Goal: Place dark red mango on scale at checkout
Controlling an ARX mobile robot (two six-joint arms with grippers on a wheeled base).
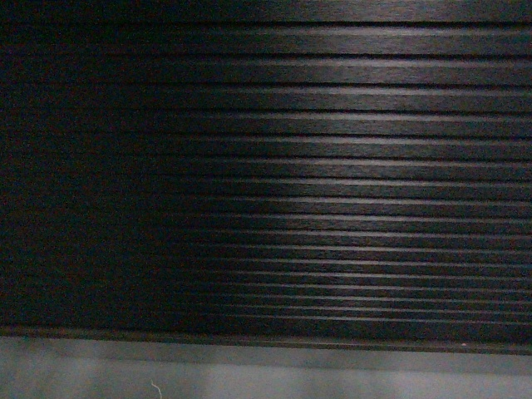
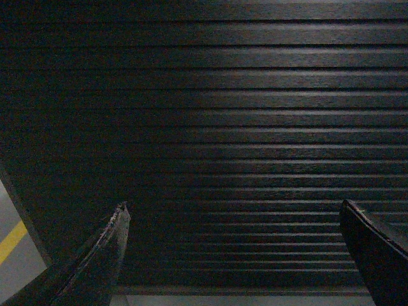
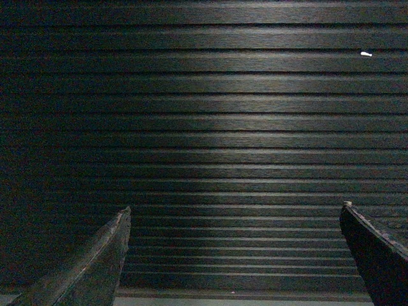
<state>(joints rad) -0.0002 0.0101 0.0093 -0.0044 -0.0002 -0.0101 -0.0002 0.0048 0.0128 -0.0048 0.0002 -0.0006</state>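
Checkout (image 1: 332, 166) ribbed front fills every view; both arms' jaws spread wide, empty.

One checkout (image 1: 332, 166) is counted, its ribbed dark front panel filling all three views. One strip of grey floor (image 1: 266, 374) is seen along the bottom of the head frame. One yellow floor line (image 2: 11, 241) is noted at lower left of the left wrist frame. Two dark fingers are counted per wrist frame, four in all; two grippers, left gripper (image 2: 233, 255) and right gripper (image 3: 233, 255).
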